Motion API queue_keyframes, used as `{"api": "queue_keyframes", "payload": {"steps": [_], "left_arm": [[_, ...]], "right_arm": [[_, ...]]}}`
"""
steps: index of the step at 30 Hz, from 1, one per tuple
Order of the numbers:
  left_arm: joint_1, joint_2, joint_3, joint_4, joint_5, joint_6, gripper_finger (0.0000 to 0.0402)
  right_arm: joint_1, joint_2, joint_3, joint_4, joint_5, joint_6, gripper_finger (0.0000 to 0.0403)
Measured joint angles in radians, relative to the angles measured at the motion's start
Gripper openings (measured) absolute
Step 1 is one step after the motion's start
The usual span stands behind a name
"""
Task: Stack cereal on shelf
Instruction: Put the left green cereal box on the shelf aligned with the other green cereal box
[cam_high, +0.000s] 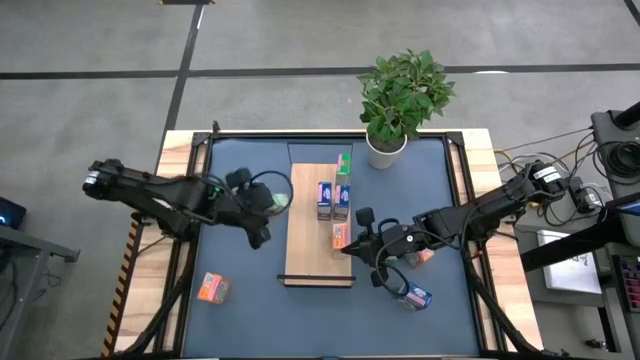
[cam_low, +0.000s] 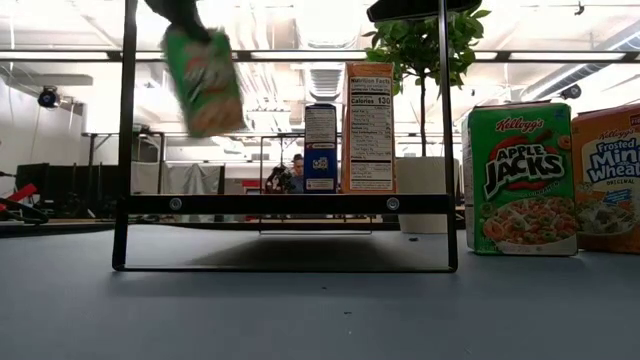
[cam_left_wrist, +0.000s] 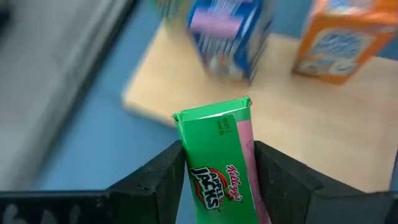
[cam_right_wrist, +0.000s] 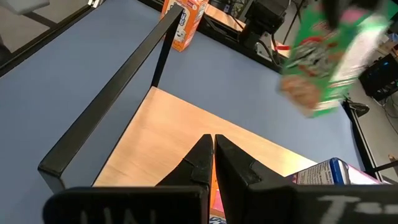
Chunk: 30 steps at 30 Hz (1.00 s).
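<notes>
My left gripper (cam_high: 270, 204) is shut on a green cereal box (cam_left_wrist: 214, 162) and holds it in the air just left of the shelf (cam_high: 310, 240), a light-wood board with a dark strip at its near end. In the low view the box (cam_low: 203, 80) hangs high and tilted. On the shelf stand a green box (cam_high: 344, 163), two blue-purple boxes (cam_high: 325, 198) and an orange box (cam_high: 342, 236). My right gripper (cam_right_wrist: 212, 155) is shut with nothing in it, over the shelf's right edge beside the orange box. My left gripper pinches the green box between its two fingers (cam_left_wrist: 158, 180), on two opposite faces (cam_left_wrist: 186, 168). The fingers slant down from the table's left side and lie along the box. The box's free end (cam_left_wrist: 214, 112) sticks out past the fingertips. It is lifted clear and tilted.
An orange box (cam_high: 212, 288) lies on the blue mat at the near left, and a blue box (cam_high: 415, 296) at the near right under the right arm. A potted plant (cam_high: 400, 100) stands at the far edge. The shelf's near half is bare wood but for its orange box.
</notes>
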Motion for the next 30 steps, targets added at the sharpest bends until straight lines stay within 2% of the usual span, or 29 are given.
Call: {"api": "queue_keyframes", "payload": {"steps": [2,6,9,11,16,20,24,30], "left_arm": [[0.016,0.003,0.057,0.014,0.008,0.22,0.0166],[0.066,0.014,0.124,0.011,0.101,0.676,0.0166],[0.14,0.035,0.142,0.024,0.111,0.863,0.0166],[0.207,0.057,0.143,0.04,0.128,0.936,0.0166],[0.36,0.123,0.141,0.1,0.287,1.064,0.0166],[0.45,0.191,0.14,0.118,0.337,1.122,0.0166],[0.495,0.255,0.141,0.118,0.389,1.157,0.0166],[0.514,0.315,0.141,0.134,0.389,1.214,0.0166]], "right_arm": [[0.0,0.0,0.0,0.0,0.0,0.0,0.0009],[0.0,0.0,0.0,0.002,0.0,0.0,0.0009],[0.0,0.0,0.0,0.002,0.0,0.006,0.0009],[0.0,0.0,0.0,0.002,0.0,0.006,0.0009],[0.0,0.0,0.0,0.002,-0.001,0.006,0.0009],[0.0,0.0,0.0,0.001,-0.001,0.007,0.0009],[0.0,0.0,0.0,0.001,-0.001,0.007,0.0009],[0.0,0.0,0.0,0.0,-0.001,0.007,0.0009]]}}
